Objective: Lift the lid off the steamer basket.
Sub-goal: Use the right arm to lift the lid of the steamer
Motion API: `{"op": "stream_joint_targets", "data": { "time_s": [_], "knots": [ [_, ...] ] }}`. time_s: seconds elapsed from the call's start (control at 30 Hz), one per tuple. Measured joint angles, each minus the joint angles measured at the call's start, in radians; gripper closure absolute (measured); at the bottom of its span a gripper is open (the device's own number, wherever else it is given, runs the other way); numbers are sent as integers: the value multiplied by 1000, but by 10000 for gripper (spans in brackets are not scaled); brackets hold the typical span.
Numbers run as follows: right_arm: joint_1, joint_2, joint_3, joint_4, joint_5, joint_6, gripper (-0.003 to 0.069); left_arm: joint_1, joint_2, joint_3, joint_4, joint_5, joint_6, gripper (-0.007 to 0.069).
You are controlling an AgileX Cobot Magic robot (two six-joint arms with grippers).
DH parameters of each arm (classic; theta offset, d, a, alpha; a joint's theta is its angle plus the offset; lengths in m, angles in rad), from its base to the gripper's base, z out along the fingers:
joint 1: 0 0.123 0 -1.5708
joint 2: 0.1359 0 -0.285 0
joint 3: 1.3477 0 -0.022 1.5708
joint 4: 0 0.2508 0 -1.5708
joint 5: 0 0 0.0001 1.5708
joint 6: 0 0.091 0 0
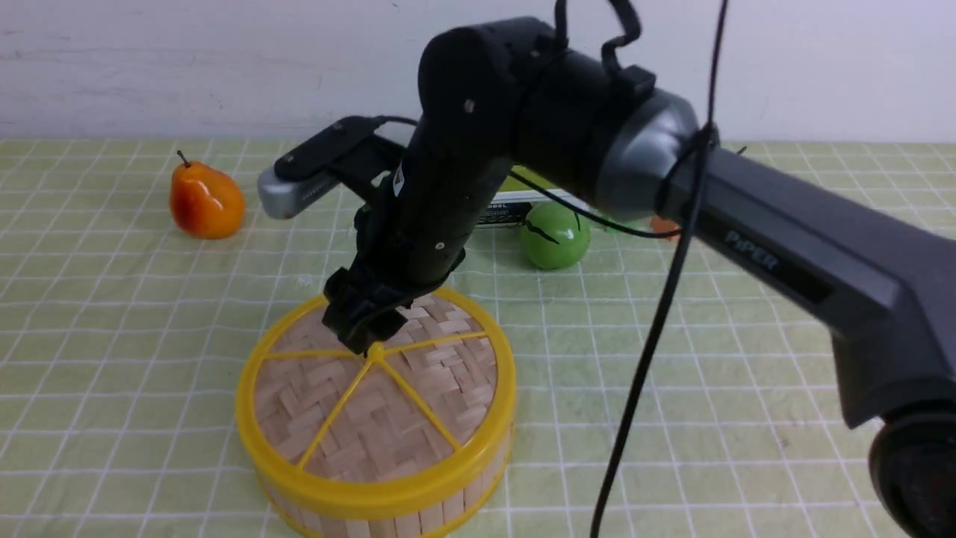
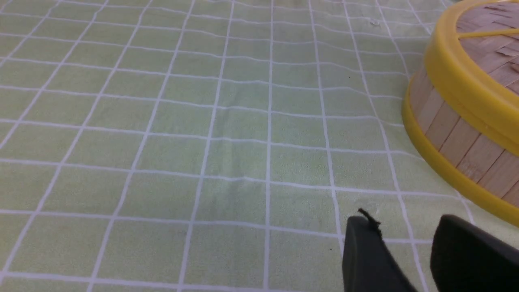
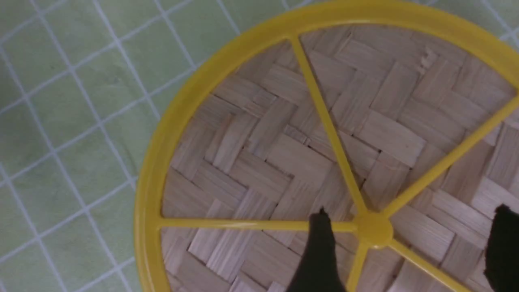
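The steamer basket (image 1: 388, 523) stands on the cloth near the front, with slat walls and yellow rims. The lid (image 1: 373, 403) lies flat on it, woven bamboo with yellow spokes. My right gripper (image 1: 366, 340) hangs just above the lid's hub (image 3: 373, 229). It is open and empty in the right wrist view (image 3: 411, 213), with one finger beside the hub and the other well off to the far side. My left gripper (image 2: 405, 221) is open and empty, low over the cloth beside the basket's wall (image 2: 454, 138); it does not show in the front view.
An orange-red pear (image 1: 205, 200) lies at the back left. A green apple (image 1: 554, 235) lies behind the basket, with a box (image 1: 508, 213) partly hidden by my right arm. The table is covered by a green checked cloth (image 2: 162, 121).
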Motion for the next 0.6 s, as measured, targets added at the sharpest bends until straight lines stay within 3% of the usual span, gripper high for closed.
{"op": "stream_joint_targets", "data": {
  "time_s": [0.27, 0.5, 0.6],
  "knots": [
    [0, 38, 0, -12, -2, 20, 228, 0, 0, 0, 0, 0, 0, 386],
    [0, 55, -4, 5, -10, 26, 365, 0, 0, 0, 0, 0, 0, 386],
    [0, 56, -8, 27, -2, 25, 461, 0, 0, 0, 0, 0, 0, 386]
  ]
}}
